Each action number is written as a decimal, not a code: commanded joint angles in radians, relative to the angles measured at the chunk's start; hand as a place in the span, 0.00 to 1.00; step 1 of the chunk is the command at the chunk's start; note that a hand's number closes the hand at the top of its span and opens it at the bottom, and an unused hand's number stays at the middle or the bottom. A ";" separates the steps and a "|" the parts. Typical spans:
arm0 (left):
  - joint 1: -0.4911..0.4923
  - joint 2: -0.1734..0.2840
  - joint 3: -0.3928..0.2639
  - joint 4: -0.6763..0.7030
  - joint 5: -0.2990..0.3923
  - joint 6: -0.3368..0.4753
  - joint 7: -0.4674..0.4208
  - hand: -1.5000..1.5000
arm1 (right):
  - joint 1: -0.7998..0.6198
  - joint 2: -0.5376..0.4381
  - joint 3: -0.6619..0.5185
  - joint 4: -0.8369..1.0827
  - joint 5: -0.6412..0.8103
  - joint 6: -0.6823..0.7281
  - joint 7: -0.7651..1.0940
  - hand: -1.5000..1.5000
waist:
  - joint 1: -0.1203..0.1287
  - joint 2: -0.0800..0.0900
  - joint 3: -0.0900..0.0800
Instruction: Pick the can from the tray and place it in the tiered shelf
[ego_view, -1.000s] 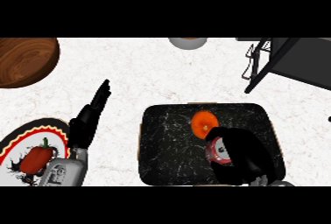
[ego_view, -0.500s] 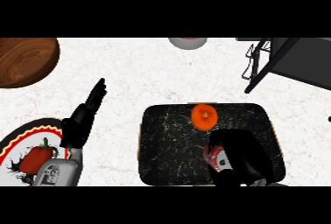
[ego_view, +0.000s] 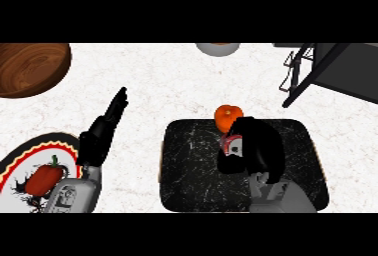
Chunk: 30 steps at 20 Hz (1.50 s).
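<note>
**Can held over the tray, hand wrapped round it**

The right hand (ego_view: 255, 150) is curled round the can (ego_view: 235, 145), fingers and thumb wrapped about its body so that only a strip of red-and-white side and a pale end show past the black fingers. As far as can be seen, the can's long axis is roughly upright, the pale end facing up, the hand hiding most of it. Hand and can sit over the far half of the dark marbled tray (ego_view: 192, 175), just beside an orange fruit (ego_view: 227, 115) at the tray's far rim.

The tiered shelf (ego_view: 332, 70) stands at the far right corner, well apart from the can.

The left hand (ego_view: 103, 135) rests open, fingers straight and pointing toward the far edge, by a patterned plate (ego_view: 29, 160) with a red pepper (ego_view: 46, 177) at the near left. A wooden bowl (ego_view: 29, 67) sits at the far left corner.
</note>
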 joint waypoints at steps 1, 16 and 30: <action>-0.021 -0.006 -0.002 -0.006 0.000 0.002 0.035 0.50 | -0.066 0.031 -0.007 0.036 0.042 -0.265 0.079 1.00 | 0.003 -0.001 0.001; 0.029 0.021 0.033 -0.002 0.024 -0.027 -0.022 0.50 | -0.429 0.032 -0.058 -0.148 0.343 -0.060 0.391 1.00 | -0.021 -0.012 -0.002; 0.031 -0.040 -0.022 -0.014 -0.052 0.044 -0.004 0.50 | -0.655 -0.048 -0.405 -0.159 0.460 0.168 0.206 1.00 | -0.024 -0.009 0.000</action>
